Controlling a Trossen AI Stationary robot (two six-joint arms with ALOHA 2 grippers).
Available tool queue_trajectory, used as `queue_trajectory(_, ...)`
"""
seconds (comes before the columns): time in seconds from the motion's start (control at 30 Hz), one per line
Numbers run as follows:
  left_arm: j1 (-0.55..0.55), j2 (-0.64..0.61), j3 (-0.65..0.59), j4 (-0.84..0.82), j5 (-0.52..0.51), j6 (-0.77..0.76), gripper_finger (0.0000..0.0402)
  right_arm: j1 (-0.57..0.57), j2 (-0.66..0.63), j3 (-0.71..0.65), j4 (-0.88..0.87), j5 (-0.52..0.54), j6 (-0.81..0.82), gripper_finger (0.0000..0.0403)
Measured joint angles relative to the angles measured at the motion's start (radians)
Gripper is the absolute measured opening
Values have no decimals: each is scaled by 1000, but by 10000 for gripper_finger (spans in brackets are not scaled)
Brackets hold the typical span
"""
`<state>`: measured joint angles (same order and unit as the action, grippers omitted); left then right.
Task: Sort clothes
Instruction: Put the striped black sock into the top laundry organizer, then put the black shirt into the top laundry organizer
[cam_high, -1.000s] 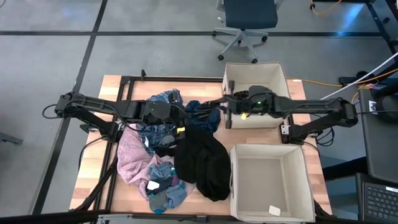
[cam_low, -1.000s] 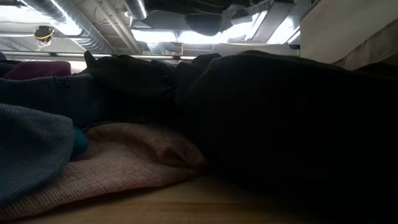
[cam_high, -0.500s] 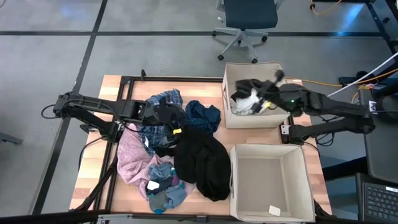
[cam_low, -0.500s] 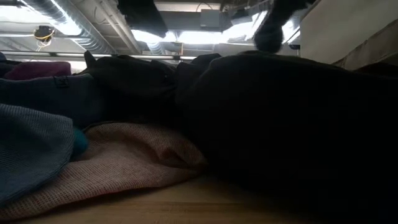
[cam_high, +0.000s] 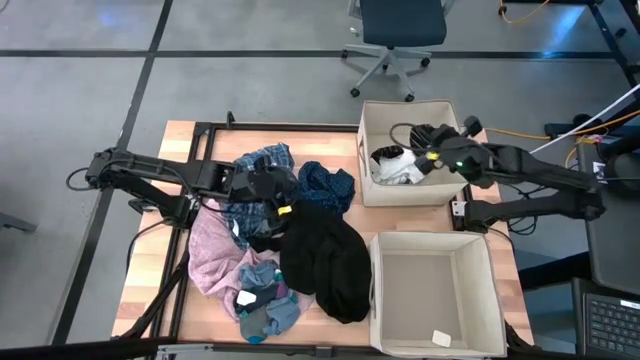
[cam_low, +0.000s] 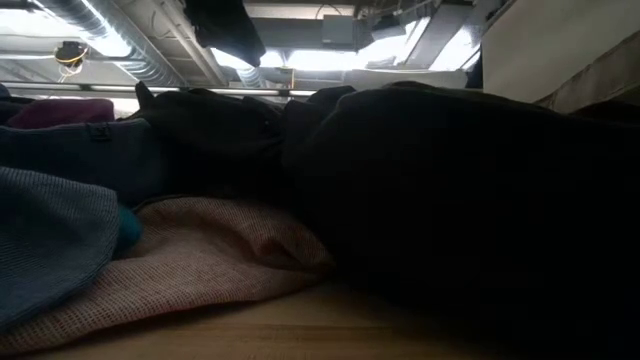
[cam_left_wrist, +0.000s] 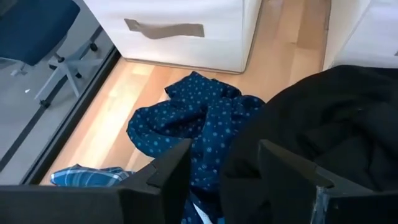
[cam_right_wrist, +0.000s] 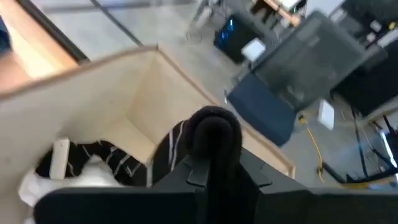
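Observation:
A pile of clothes lies on the table's left half: a black garment (cam_high: 325, 260), a pale pink one (cam_high: 208, 250), a blue plaid one (cam_high: 262, 160), a navy dotted one (cam_high: 325, 185) and grey-teal pieces (cam_high: 265, 300). My left gripper (cam_high: 275, 195) hovers open over the pile, its fingers standing over the navy dotted (cam_left_wrist: 199, 118) and black (cam_left_wrist: 323, 124) garments. My right gripper (cam_high: 432, 140) is over the far beige bin (cam_high: 445, 108), shut on a black striped garment (cam_right_wrist: 214, 134). Black-and-white striped and white clothes (cam_high: 395, 165) lie in that bin. My right gripper pinches a bunched part of the black garment (cam_right_wrist: 214, 127) between its two shut fingers, which slant down into the far bin. A striped part (cam_right_wrist: 175, 146) falls slack beside the fingers toward the clothes in the bin. The fingers hide the rest of the hold.
A second beige bin (cam_high: 375, 290) stands at the table's near right, with a small white tag (cam_high: 440, 338) in it. An office chair (cam_high: 395, 30) stands beyond the far edge. In the low view the pink (cam_low: 210, 260) and black (cam_low: 450, 200) clothes fill the foreground.
My right gripper has gone from the table's middle, beside the navy dotted garment, toward the right edge to the far bin, carrying the black striped garment with it. It has then shifted a little farther over the bin.

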<state>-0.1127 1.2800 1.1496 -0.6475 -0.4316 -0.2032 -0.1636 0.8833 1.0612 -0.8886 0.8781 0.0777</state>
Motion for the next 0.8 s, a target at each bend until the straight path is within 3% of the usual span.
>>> queue_trajectory(0.1,-18,0,0,-1,0,-5,175,-57,29,-27,-7,-56,2,69)
queue_trajectory(0.23,-46,0,0,-1,0,-22,174,-123,70,-57,-6,-135,4,147)
queue_trajectory(0.47,-98,0,0,-25,1,-82,173,-138,118,-59,-9,-209,-17,274)
queue_trajectory(0.63,-135,0,-1,-82,0,-160,173,-138,117,-2,-27,-367,-25,315)
queue_trajectory(0.8,-181,0,-55,-69,0,-235,173,-92,111,55,78,-646,2,328)
